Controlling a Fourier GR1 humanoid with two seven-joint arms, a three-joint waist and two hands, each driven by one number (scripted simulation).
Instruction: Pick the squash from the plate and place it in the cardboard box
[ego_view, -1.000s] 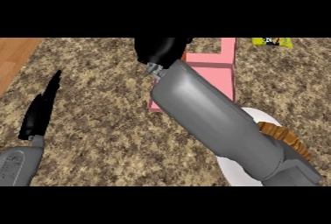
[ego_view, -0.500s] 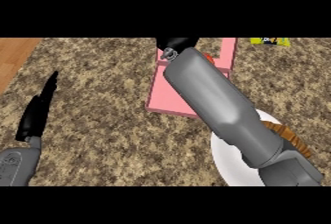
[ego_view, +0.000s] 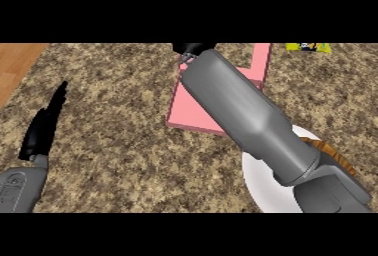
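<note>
1. Squash (ego_view: 334, 159): hidden behind the right forearm; the brown, striped sliver at the right edge of the white plate (ego_view: 262, 185) is another thing. Its visible part runs diagonally from upper left to lower right; which end points where cannot be told.
2. Count: one plate, one pink box (ego_view: 193, 112), one brown, striped thing, no visible squash, two forearms, two hands.
3. The pink box lies on the speckled bench (ego_view: 118, 140), just above and left of the plate, with the right forearm crossing over it.
4. Right hand (ego_view: 193, 48): only a small black part shows at the top edge of the scene, past the box's far end. Whether its fingers are spread or curled cannot be told, nor whether it holds anything.
5. Left hand (ego_view: 44, 129): at the left side, fingers straight and pressed together, pointing up the view, holding nothing.
</note>
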